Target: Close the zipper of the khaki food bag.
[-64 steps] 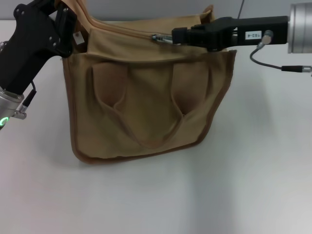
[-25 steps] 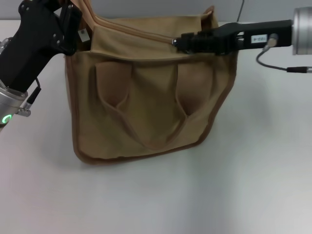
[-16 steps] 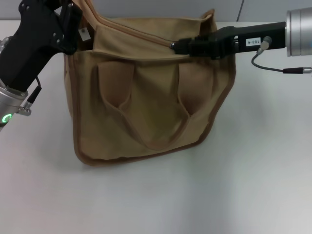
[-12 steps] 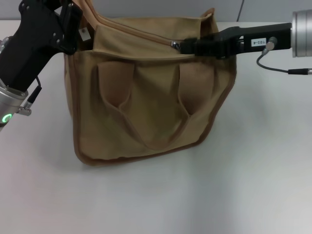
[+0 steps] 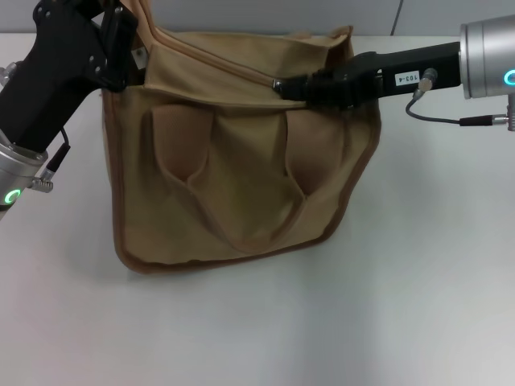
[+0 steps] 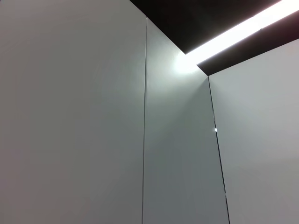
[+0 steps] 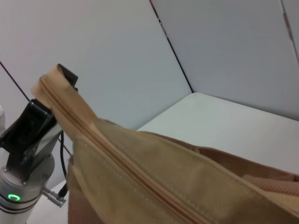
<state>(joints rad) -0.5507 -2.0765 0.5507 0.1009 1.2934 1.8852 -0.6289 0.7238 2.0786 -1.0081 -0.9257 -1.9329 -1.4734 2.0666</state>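
Note:
The khaki food bag (image 5: pixel 241 177) stands on the white table, its two handles hanging down its front. The zipper (image 5: pixel 217 60) runs along its top panel from the far left corner towards the right. My right gripper (image 5: pixel 291 87) reaches in from the right and is closing on the silver pull tab (image 5: pixel 277 83), right of the middle of the zipper. My left gripper (image 5: pixel 121 48) is shut on the bag's top left corner and holds it up. The right wrist view shows the zipper tape (image 7: pixel 117 161) closed along the bag (image 7: pixel 196 186), with my left arm (image 7: pixel 28 135) behind it.
The white table (image 5: pixel 418 281) spreads in front of and to the right of the bag. A grey cable (image 5: pixel 434 117) hangs under my right wrist. The left wrist view shows only grey wall panels (image 6: pixel 70 116) and a ceiling light.
My right gripper first pulled the tab rightward along the zipper, then came back slightly left and lower. The bag shifted a little to the left. My left gripper kept its hold.

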